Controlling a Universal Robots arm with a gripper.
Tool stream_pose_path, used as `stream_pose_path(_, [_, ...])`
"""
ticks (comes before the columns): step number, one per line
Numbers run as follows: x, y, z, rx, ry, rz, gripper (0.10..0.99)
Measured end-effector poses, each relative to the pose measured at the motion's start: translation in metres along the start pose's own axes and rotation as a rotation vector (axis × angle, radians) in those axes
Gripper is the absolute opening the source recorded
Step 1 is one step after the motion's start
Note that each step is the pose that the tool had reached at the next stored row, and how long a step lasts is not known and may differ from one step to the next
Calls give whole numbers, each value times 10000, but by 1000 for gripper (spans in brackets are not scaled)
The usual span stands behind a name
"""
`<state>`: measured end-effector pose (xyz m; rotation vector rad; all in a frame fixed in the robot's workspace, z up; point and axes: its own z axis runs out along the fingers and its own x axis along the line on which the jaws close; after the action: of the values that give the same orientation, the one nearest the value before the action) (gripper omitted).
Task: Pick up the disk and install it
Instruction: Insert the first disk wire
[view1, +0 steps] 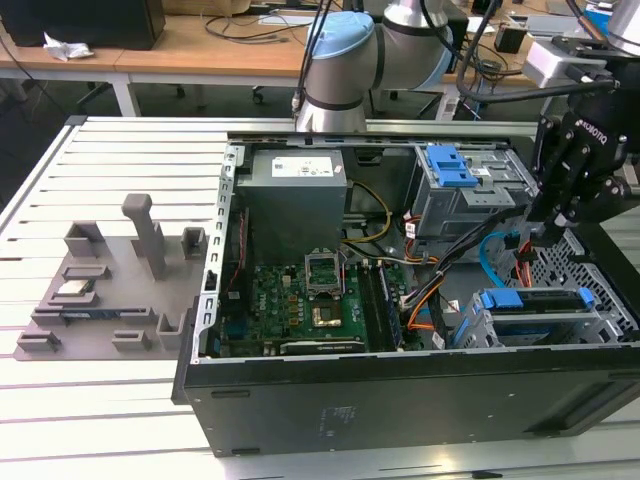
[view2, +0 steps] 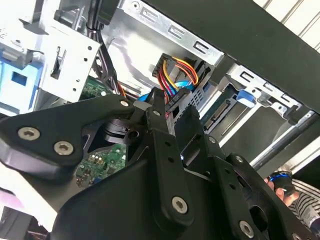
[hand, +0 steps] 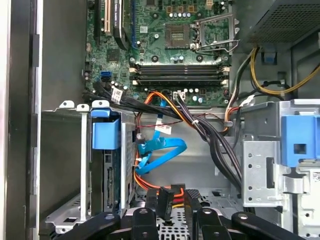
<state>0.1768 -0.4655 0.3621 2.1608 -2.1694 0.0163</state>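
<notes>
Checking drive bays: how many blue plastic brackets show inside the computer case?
2. One blue bracket sits atop the upper drive cage near the power supply; the other frames the disk in the lower drive cage at the exterior view's right. More may be hidden.

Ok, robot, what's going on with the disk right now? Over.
Gripper hovering over the drive cage, at the power plug. Disk sitting in its cage slot, blue bracket showing. Loose cables bunched right beside it.
</notes>
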Motion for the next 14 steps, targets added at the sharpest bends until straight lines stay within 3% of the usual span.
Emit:
stream_pose_path(4, [20, -8, 78, 0, 23, 7, 361])
stream_pose_path(9, [24, -63, 91, 0, 95, 9, 361])
stream_pose_path(14, [25, -68, 90, 0, 124, 11, 361])
